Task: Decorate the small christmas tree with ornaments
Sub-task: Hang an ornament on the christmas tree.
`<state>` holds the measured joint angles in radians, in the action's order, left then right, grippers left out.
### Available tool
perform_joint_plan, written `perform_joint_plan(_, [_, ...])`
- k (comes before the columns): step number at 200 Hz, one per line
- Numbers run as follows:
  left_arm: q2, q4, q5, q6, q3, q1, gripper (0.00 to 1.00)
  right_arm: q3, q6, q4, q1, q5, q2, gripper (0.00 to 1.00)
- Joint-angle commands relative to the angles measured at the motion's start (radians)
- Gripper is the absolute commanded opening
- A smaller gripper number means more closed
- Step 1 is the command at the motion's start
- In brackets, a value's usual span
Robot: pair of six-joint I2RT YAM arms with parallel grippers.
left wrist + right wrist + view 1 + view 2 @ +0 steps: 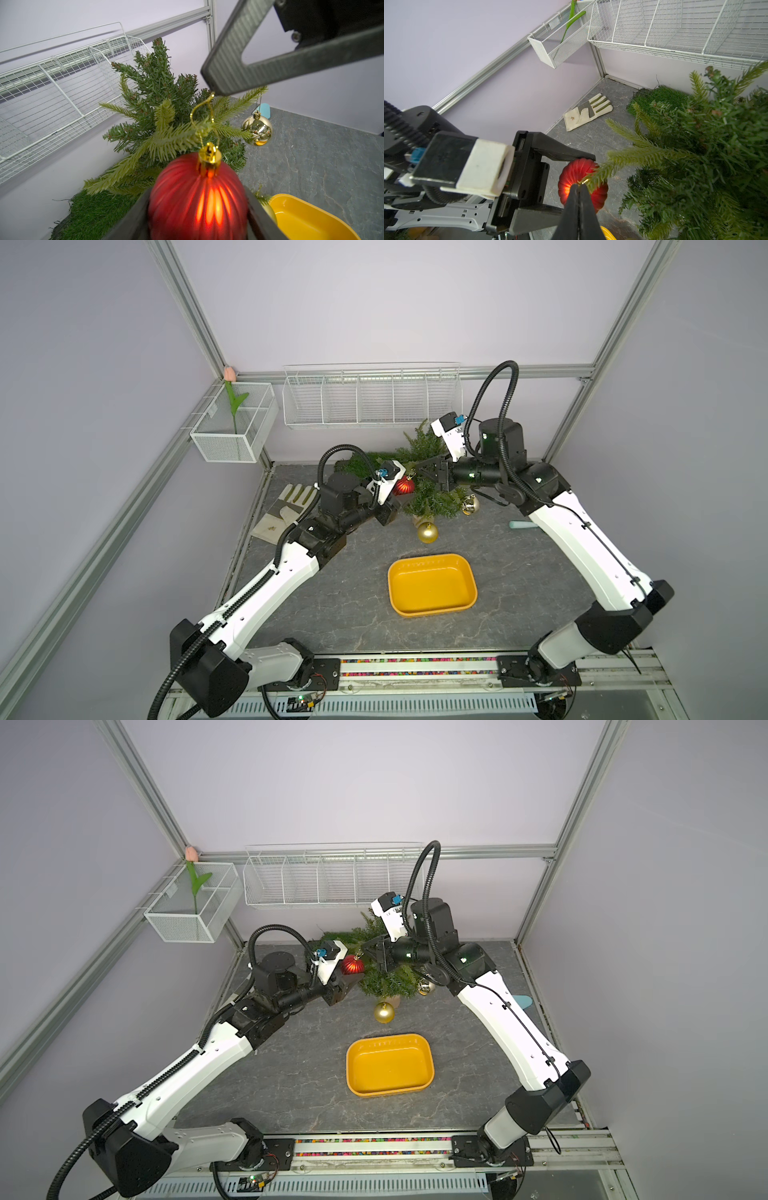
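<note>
Nearest is the yellow tray (432,591), empty on the bench (324,597). Just beyond it the matte gold ornament (427,532) already hangs from a low front branch of the tree. Next, the left tool (197,216) grips the red ornament (199,193) by its body, jaws part-way apart around the ball, probably to carry its weight and leave the cord slack. Above it the right tool (214,88) is closed, pinching the top of the gold loop (191,113), seemingly to steer it over a pale branch tip. The small christmas tree (432,493) stands mid-bench toward the back. The shiny gold ornament (257,129) already hangs on the side toward the right arm. The loop and that bauble's hanging thread show only in the left wrist view. Only the top views show the whole matte gold ball. The right wrist view shows the right jaws pressed together.
</note>
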<state>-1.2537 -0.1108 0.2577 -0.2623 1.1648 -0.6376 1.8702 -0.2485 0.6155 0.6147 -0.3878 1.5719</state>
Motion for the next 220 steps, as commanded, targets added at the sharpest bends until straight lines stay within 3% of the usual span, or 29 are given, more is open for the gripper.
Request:
perform_joint_plan(1, [-0.013,-0.01,-0.006,0.008,0.036,0.007,0.33,0.018,0.023,0.006,-0.009,0.015,0.011,0.07])
perform_joint_plan(153, [-0.021,-0.009,-0.046,0.048,0.04,0.034,0.31,0.047,0.012,-0.024,-0.015,-0.026,0.056,0.06])
perform_joint_plan(220, [-0.063,-0.028,0.004,0.063,0.062,0.041,0.32,0.066,0.028,0.034,-0.016,0.064,0.082,0.06])
